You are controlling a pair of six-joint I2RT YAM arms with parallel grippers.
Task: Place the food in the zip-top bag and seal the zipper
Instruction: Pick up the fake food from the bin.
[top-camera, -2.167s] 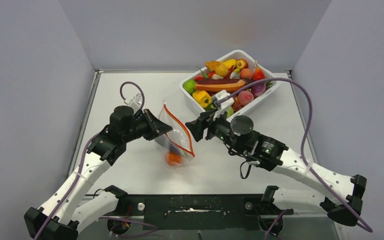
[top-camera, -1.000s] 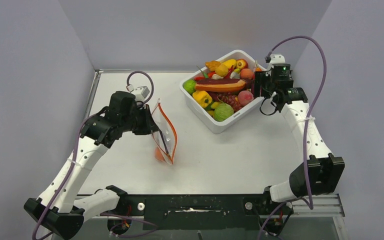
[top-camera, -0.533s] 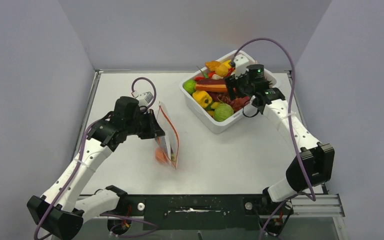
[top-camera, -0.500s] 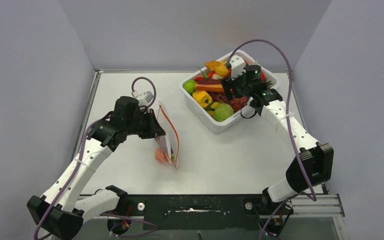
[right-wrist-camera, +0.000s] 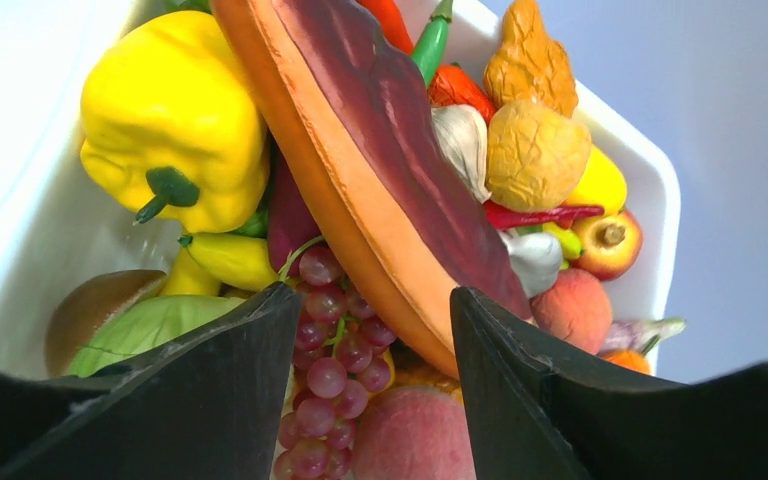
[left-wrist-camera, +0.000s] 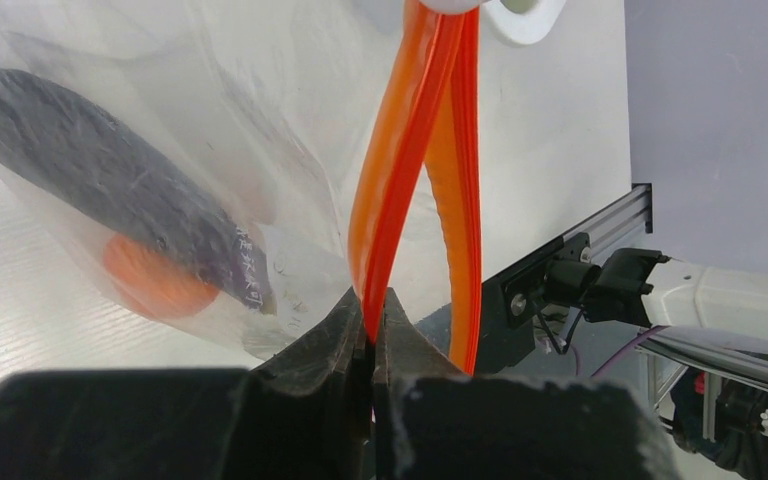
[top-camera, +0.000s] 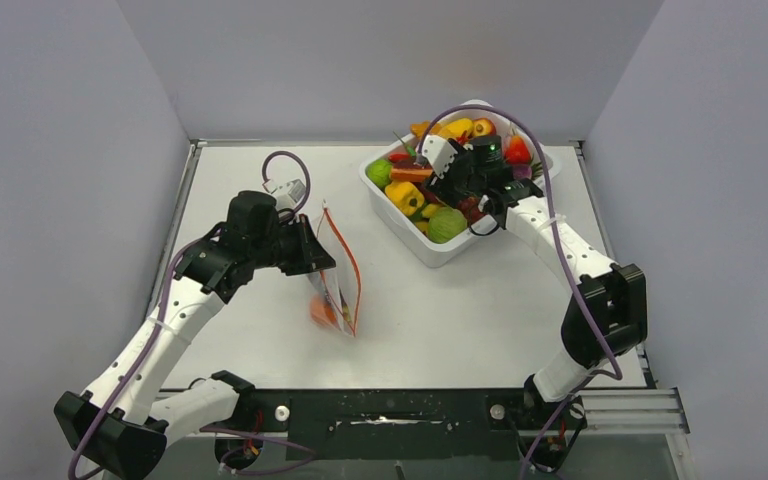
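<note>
Where the left pincer (left-wrist-camera: pixel 371 305) nips it, the glossy zipper (left-wrist-camera: pixel 400 150) forks.

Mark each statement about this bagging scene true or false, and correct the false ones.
1. The left gripper is shut on the zipper of the zip-top bag. True.
2. The zip-top bag is empty. False: an orange piece and a dark purple piece lie inside it.
3. The right gripper hangs open above the white tub. True.
4. The yellow pepper is inside the bag. False: the yellow pepper lies in the white tub.
</note>
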